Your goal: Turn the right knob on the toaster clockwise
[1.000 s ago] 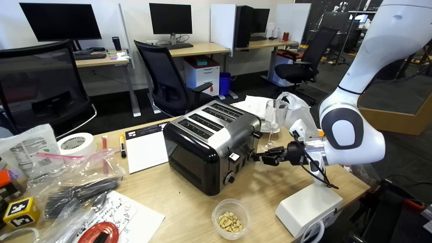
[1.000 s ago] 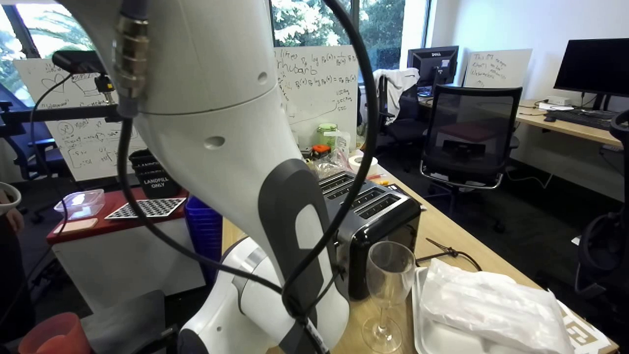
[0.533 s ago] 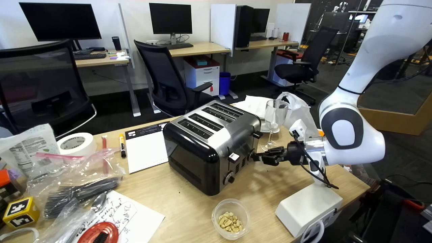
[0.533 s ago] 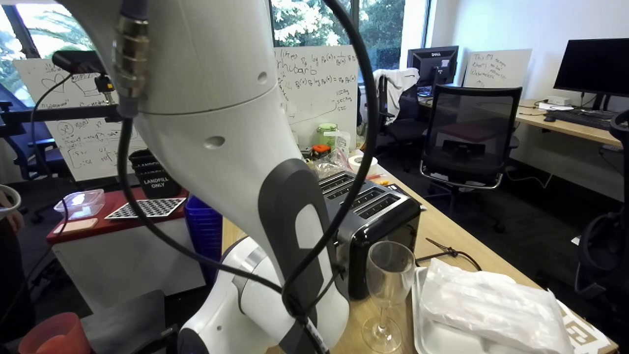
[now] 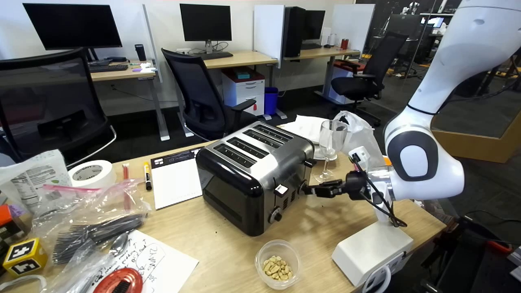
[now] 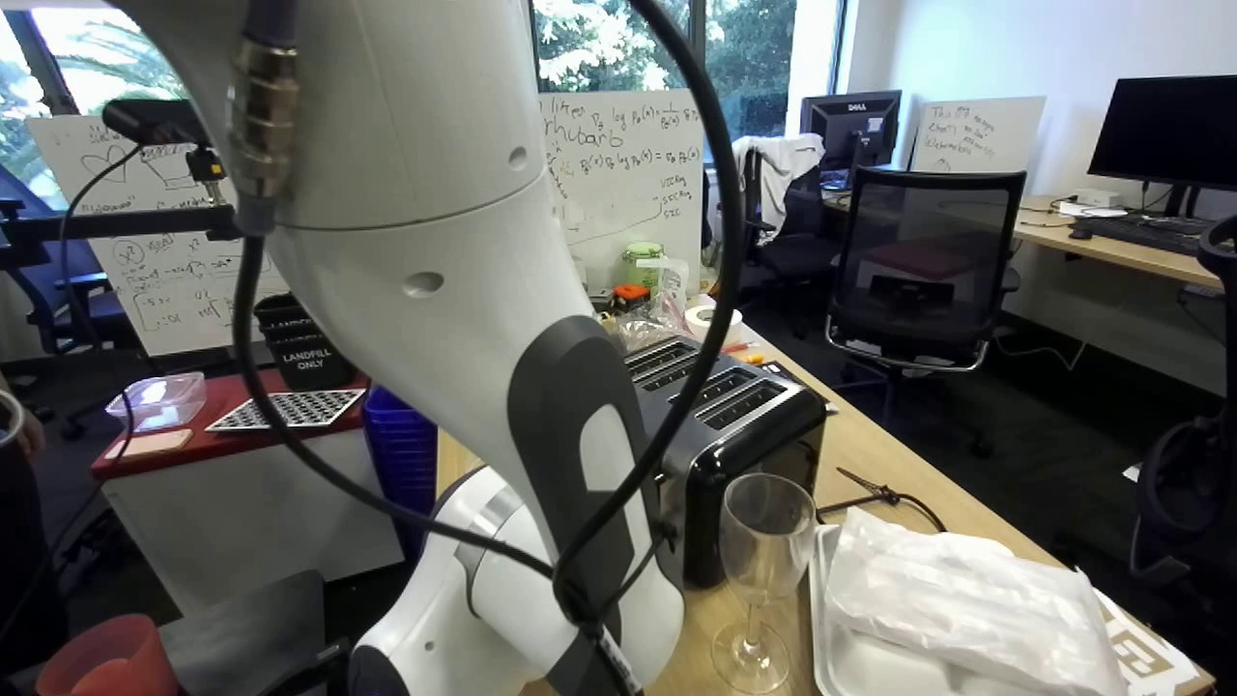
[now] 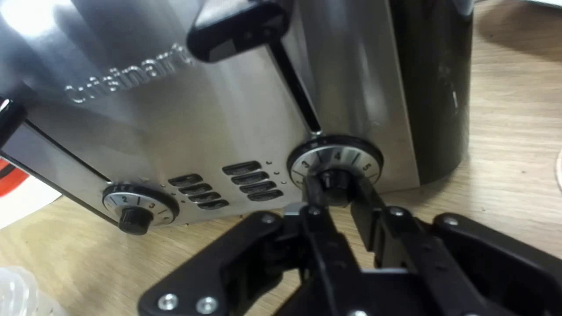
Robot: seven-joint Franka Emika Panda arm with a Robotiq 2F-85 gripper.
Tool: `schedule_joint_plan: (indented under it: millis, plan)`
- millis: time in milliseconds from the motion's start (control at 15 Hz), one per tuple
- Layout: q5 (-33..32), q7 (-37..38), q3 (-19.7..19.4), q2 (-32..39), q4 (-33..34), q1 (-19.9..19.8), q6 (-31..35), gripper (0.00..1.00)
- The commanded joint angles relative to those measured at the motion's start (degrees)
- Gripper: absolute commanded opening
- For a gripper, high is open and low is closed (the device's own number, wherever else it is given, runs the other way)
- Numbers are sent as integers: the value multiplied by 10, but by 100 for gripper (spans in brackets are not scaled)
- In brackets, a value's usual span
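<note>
The silver and black four-slot toaster [image 5: 260, 171] stands on the table, also in an exterior view [image 6: 744, 454]. In the wrist view the right knob [image 7: 337, 191] is black on a silver numbered dial [image 7: 337, 154], with 3, 4 and 5 in sight. My gripper [image 7: 338, 185] has one finger on each side of this knob and is shut on it. In an exterior view the gripper [image 5: 310, 189] meets the toaster's front at this knob, which it mostly hides. The left knob [image 7: 135, 220] is free. The arm hides the gripper in an exterior view.
A black lever [image 7: 239, 33] juts out above the right knob. A wine glass [image 5: 327, 150] stands close behind the gripper. A plastic cup of nuts [image 5: 279, 264] and a white box [image 5: 372, 252] stand at the front. Bags and papers lie left of the toaster.
In the last half second my hand has turned slightly about its own axis at the right knob. The toaster has shifted very slightly. The rest of the arm has barely moved.
</note>
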Motion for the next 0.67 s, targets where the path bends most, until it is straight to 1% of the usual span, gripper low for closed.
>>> schedule_joint_plan:
  millis: [0, 67, 400, 467, 533, 600]
  plan:
    - [0, 47, 23, 25, 11, 2, -18, 6]
    - [0, 98, -35, 11, 4, 67, -46, 6]
    - [-1, 174, -75, 23, 0, 92, -94, 6]
    - [-3, 171, -54, 30, 3, 62, -89, 6]
    - [-3, 181, -58, 31, 3, 64, -94, 6]
    - [-1, 207, -86, 28, 0, 95, -109, 6]
